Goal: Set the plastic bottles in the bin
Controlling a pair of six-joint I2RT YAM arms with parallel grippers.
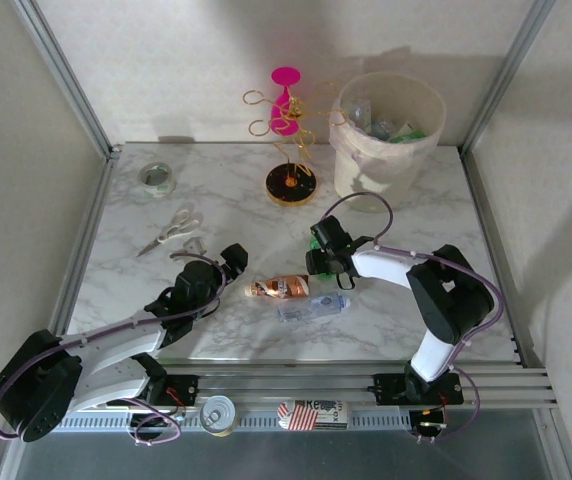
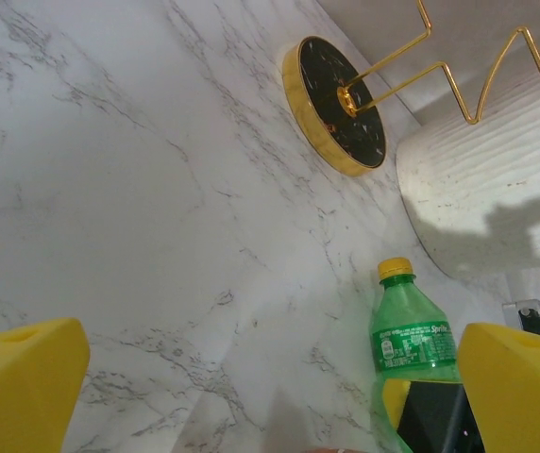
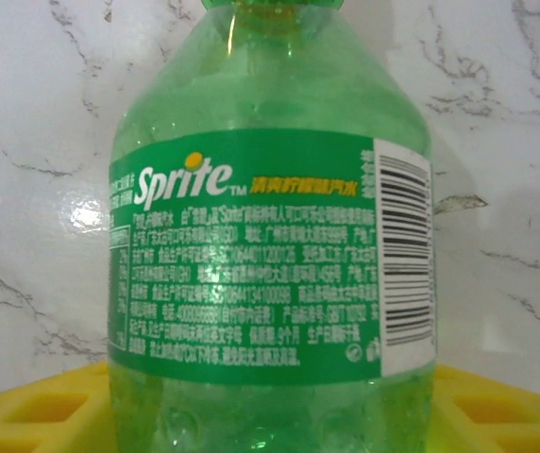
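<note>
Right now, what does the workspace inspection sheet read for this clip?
Surface: marble table, no spills seen.
Job's things: green bottle on its side in right gripper; brown bottle and clear bottle lying mid-table; bin far right, bottles inside.
Clutter: scissors, tape roll, gold stand; can on near rail.
Grippers: left gripper open, empty; right gripper shut on green bottle.
Cables: purple cable loops over right arm.
Surroundings: white walls, metal posts.

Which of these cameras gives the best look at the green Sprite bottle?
The right wrist view: the green Sprite bottle is close, its label readable. The left wrist view shows it smaller, yellow cap included. The top view shows a green sliver by the right gripper.
</note>
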